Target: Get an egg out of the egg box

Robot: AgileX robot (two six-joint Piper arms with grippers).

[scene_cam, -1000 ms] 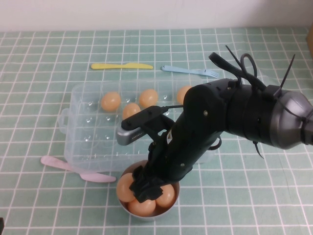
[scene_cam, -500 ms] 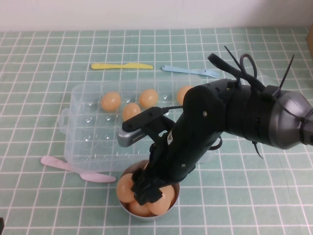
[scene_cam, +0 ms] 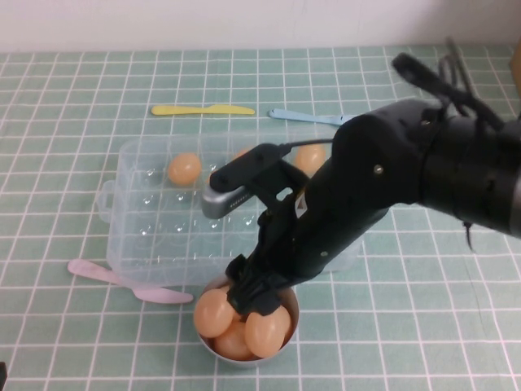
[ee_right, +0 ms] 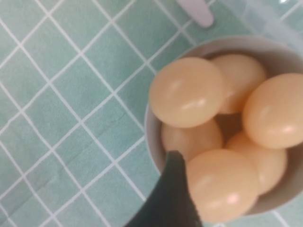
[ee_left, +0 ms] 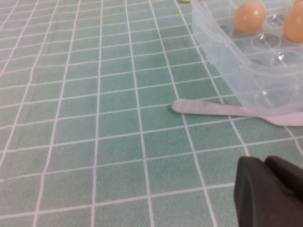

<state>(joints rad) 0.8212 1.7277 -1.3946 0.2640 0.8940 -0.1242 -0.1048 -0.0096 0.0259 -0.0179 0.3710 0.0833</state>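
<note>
The clear egg box point(scene_cam: 146, 236) stands mid-table and holds loose eggs, one at its left point(scene_cam: 184, 169) and one at the back point(scene_cam: 309, 156) beside my right arm. My right gripper point(scene_cam: 254, 300) hangs open just above the back rim of the small grey bowl point(scene_cam: 295, 314), which stands in front of the box. In the right wrist view one dark finger point(ee_right: 175, 189) stands beside the top egg point(ee_right: 222, 191) of several piled in the bowl point(ee_right: 150, 127). My left gripper point(ee_left: 265, 163) is shut over bare cloth, near the box's left end point(ee_left: 222, 52).
A pink knife point(scene_cam: 122, 281) lies against the box's front left corner and also shows in the left wrist view point(ee_left: 227, 109). A yellow knife point(scene_cam: 202, 109) and a blue fork point(scene_cam: 317, 119) lie behind the box. My right arm covers the box's right half.
My right gripper has risen out of the pile of eggs in the bowl and drawn back toward the box, its jaws wider. The eggs stay in the bowl.
</note>
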